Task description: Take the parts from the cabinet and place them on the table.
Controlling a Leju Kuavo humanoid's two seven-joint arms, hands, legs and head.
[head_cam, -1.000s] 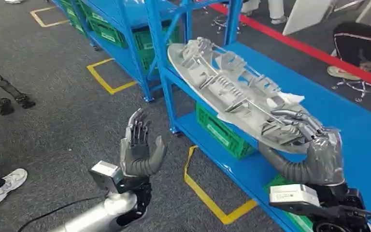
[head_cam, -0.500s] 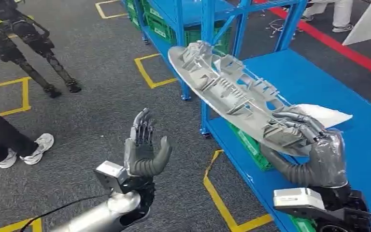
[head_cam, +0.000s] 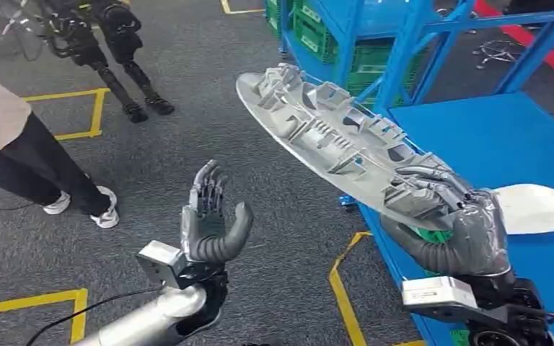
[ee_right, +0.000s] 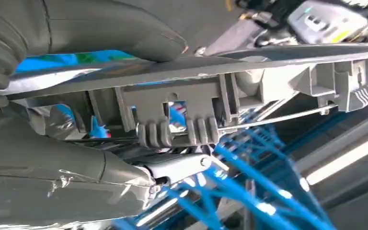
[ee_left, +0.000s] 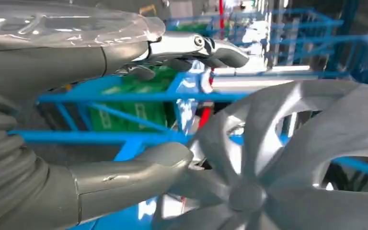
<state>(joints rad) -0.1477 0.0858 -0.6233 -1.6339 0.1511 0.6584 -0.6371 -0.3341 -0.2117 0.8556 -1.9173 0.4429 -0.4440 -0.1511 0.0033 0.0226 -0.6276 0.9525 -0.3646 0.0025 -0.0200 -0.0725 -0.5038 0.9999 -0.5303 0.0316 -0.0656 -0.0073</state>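
A long grey moulded plastic part [head_cam: 332, 140] with ribs and clips hangs in the air, slanting from my right hand up toward the cabinet. My right hand [head_cam: 454, 216] grips its near end, thumb under and fingers over the ribs; the right wrist view shows the part [ee_right: 211, 91] clamped between thumb and fingers. My left hand [head_cam: 209, 216] is raised, open, palm toward the part, with a gap between them. In the left wrist view the left hand [ee_left: 124, 115] holds nothing, and the part's spoked end [ee_left: 287, 158] lies close beyond it.
The blue cabinet [head_cam: 418, 43] with green crates [head_cam: 324, 32] stands behind the part, its blue shelf [head_cam: 490, 137] on the right. A white sheet [head_cam: 541, 209] lies on that shelf. A person's legs [head_cam: 50, 173] stand at left, another robot's legs [head_cam: 122, 65] behind. Yellow floor tape [head_cam: 343, 295].
The whole view has swung, so the cabinet and floor slid right. The part is off the shelf and out over the floor in my right hand. The left hand keeps its raised pose.
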